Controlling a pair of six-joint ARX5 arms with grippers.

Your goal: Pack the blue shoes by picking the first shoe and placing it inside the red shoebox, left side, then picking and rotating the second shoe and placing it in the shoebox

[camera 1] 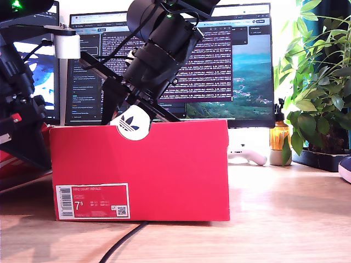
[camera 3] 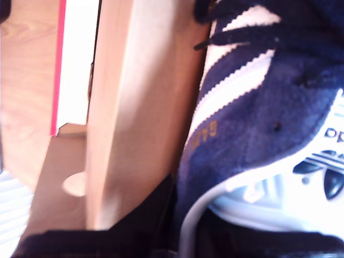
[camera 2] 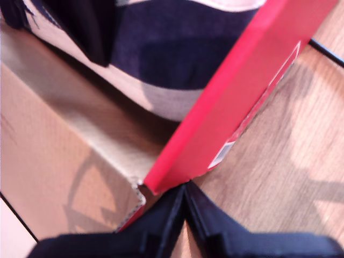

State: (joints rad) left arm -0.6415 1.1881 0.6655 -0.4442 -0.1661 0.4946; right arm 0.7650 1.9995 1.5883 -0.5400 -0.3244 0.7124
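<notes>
Behind the wooden desk (camera 1: pixel 285 219) you have a wide monitor (camera 1: pixel 219 60) full of terminal text, a leafy plant (camera 1: pixel 318 93) at the exterior view's right, an amber bottle (camera 1: pixel 279 135) beside it and a white game controller (camera 1: pixel 249 156) under the screen. You see the red shoebox (camera 1: pixel 164 164) standing in the middle of the desk, its white "7.5" label (camera 1: pixel 92 201) facing the camera and a black cable (camera 1: pixel 123 244) running out from under it. One blue shoe (camera 3: pixel 252 107) is inside the box; its white trefoil tab (camera 1: pixel 130 123) shows through the half-round notch in the top edge. A black arm (camera 1: pixel 156 49) reaches down into the box from above, and another arm (camera 1: pixel 19 98) hangs at the exterior view's left.

In the first wrist view you look along my first gripper (camera 2: pixel 185 201), whose jaws are pressed together with nothing between them, just above a corner of the box wall, with the shoe's navy side and white sole lying on the cardboard floor beyond. In the second wrist view my second gripper (camera 3: pixel 174 215) is down inside the box against the shoe's heel; you cannot tell from the pictures whether it pinches the shoe or stands apart. The shoe lies close to the inner wall.
</notes>
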